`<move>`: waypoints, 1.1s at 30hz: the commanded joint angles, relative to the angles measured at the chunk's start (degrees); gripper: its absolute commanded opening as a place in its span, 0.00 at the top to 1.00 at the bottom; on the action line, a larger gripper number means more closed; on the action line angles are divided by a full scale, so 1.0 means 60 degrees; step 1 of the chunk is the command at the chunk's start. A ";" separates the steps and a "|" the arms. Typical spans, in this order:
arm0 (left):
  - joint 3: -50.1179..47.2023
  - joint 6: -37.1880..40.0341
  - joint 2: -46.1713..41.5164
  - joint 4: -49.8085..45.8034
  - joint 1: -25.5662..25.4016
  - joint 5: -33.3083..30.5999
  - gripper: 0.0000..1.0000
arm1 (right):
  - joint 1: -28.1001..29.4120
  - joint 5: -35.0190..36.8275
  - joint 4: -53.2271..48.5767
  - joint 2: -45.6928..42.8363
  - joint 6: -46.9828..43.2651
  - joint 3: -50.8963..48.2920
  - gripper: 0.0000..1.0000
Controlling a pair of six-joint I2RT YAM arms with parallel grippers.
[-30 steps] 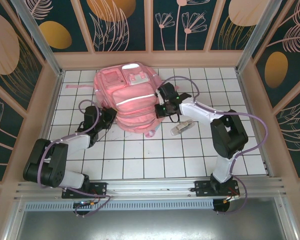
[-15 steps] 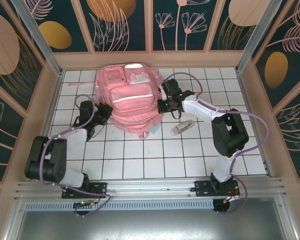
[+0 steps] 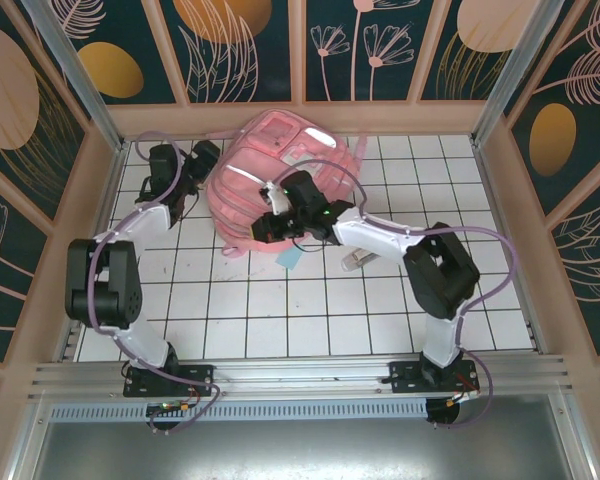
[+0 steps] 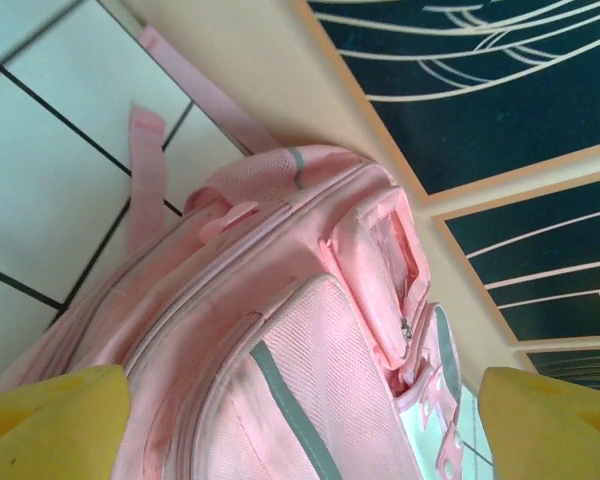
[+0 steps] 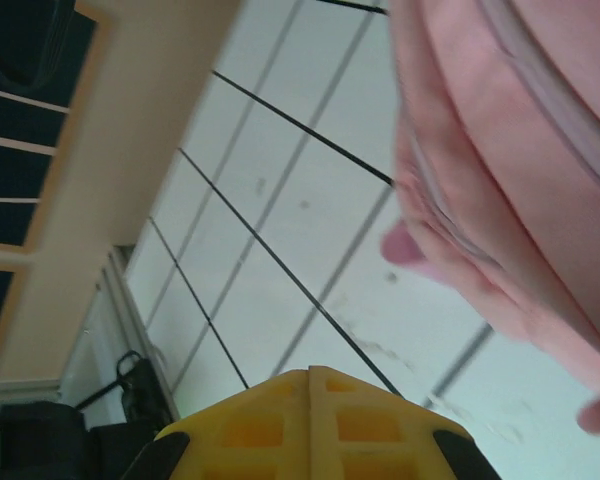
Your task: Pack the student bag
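bag (image 3: 285, 160), pink and bulky, lies at the far side of the table (image 3: 310, 310), its top close against the back wall (image 3: 300, 118), tipped toward the left. its front faces up with a pale stripe (image 4: 290, 410) across it. in the left wrist view the small front pocket (image 4: 380, 270) has its zip (image 4: 406, 330) open, but the seams of the bigger compartments run closed, so what is inside any of them cannot be seen. a strap (image 4: 145, 160) trails off the top onto the tiles. left gripper (image 3: 202, 158) sits just beside the bag's left side near the back wall, jaws spread wide; in its own view the two yellow fingers (image 4: 50, 420) stand at the opposite lower corners with the bag's front in the gap beyond them, and whether they touch the fabric cannot be told. right gripper (image 3: 268, 222) is at the bag's near edge, reaching in from the right, jaws pressed together; its camera shows the yellow fingertips (image 5: 310, 420) closed on each other, with the pink fabric off to the upper right. small pale object (image 3: 358, 258) lies on the tiles to the right of the bag, apart from it and beside the right arm.
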 commanded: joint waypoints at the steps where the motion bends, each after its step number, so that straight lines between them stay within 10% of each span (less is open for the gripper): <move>1: -0.0395 0.0682 -0.1242 -0.1117 -0.0005 -0.0890 0.10 | -0.0157 -0.0455 0.0443 0.0615 0.0285 0.0833 1.00; 16: -0.5455 -0.2456 -0.3781 0.1514 -0.0928 -0.0157 0.10 | -0.0343 -0.0101 -0.0051 0.0380 0.0337 0.0483 1.00; 25: -0.5551 -0.2914 -0.2061 0.2995 -0.1710 -0.0290 0.12 | -0.0217 0.3895 -0.2893 0.0069 0.1475 0.0757 0.78; 33: -0.5031 -0.2819 -0.0461 0.4037 -0.1849 -0.0053 0.41 | 0.0114 0.4128 -0.2499 0.0589 0.2152 0.1029 0.70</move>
